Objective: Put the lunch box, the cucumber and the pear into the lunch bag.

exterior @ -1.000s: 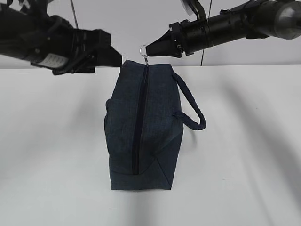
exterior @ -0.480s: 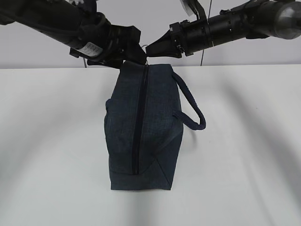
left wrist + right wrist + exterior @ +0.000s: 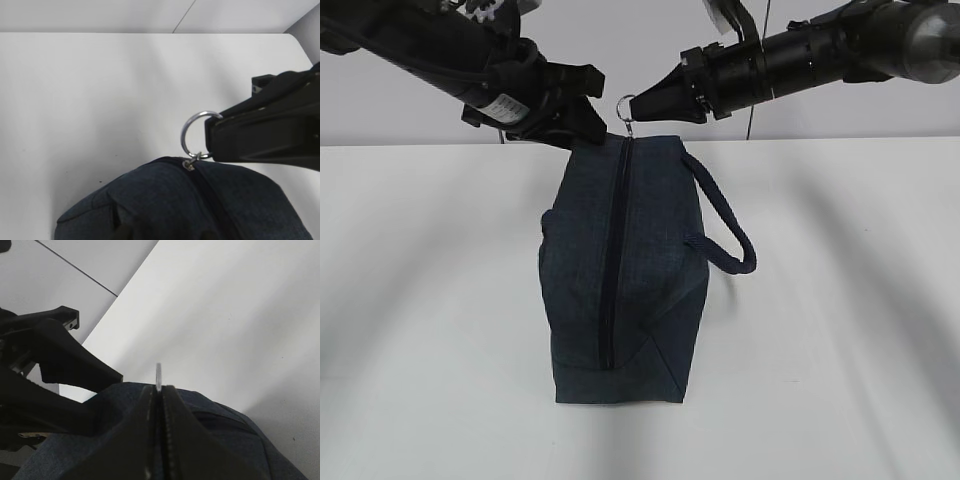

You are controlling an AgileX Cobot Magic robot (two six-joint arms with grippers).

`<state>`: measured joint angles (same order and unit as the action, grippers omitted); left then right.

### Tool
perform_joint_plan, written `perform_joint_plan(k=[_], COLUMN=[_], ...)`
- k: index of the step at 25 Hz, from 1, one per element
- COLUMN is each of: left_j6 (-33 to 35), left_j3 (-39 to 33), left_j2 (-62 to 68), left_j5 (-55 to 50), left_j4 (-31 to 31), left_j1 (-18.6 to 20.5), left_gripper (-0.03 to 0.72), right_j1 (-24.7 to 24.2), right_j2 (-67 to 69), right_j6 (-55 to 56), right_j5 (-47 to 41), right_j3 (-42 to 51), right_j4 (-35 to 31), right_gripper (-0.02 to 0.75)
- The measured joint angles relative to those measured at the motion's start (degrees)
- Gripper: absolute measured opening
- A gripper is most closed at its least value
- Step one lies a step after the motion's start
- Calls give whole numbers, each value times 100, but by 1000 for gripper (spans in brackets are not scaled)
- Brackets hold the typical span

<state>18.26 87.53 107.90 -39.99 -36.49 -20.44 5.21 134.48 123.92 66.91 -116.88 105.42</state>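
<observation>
The dark navy lunch bag (image 3: 620, 280) lies on the white table with its long zipper closed. My right gripper (image 3: 642, 103) reaches in from the upper right and is shut on the metal ring pull (image 3: 627, 104) at the bag's far end. The left wrist view shows the ring pull (image 3: 192, 132) pinched in those black fingers (image 3: 260, 140). My left gripper (image 3: 588, 125) comes in from the upper left, its jaws pressed on the fabric of the bag's far left corner. The right wrist view shows the left gripper (image 3: 107, 392) beside the ring pull (image 3: 158, 372). The lunch box, cucumber and pear are out of view.
The bag's thick loop handle (image 3: 730, 230) sticks out to the right. The white table (image 3: 840, 300) spreads on both sides of the bag, with a pale wall behind it.
My left gripper swung in from the left to the bag's far corner and its jaws narrowed onto the fabric. The bag shifted slightly left. The right gripper stayed on the ring pull.
</observation>
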Motion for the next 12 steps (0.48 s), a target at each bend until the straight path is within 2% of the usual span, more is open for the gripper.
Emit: perform_joint_plan(k=[4,6,8,12], left_j6=[0,8,130,317], left_j3=[6,11,11,17], left_j2=[73,106,106,106], left_j5=[-51,-118,-185,-215], left_j4=[-33,-51,-62,-62], left_j1=[0,0,0,0], left_gripper=[213,155,63,21], right_j1=[0,0,0,0], right_j2=[0,0,0,0], right_j6=[0,0,0,9], right_j5=[0,15,26,33], right_j3=[0,0,0,0], right_j4=[0,0,0,0], right_gripper=[0,0,0,0])
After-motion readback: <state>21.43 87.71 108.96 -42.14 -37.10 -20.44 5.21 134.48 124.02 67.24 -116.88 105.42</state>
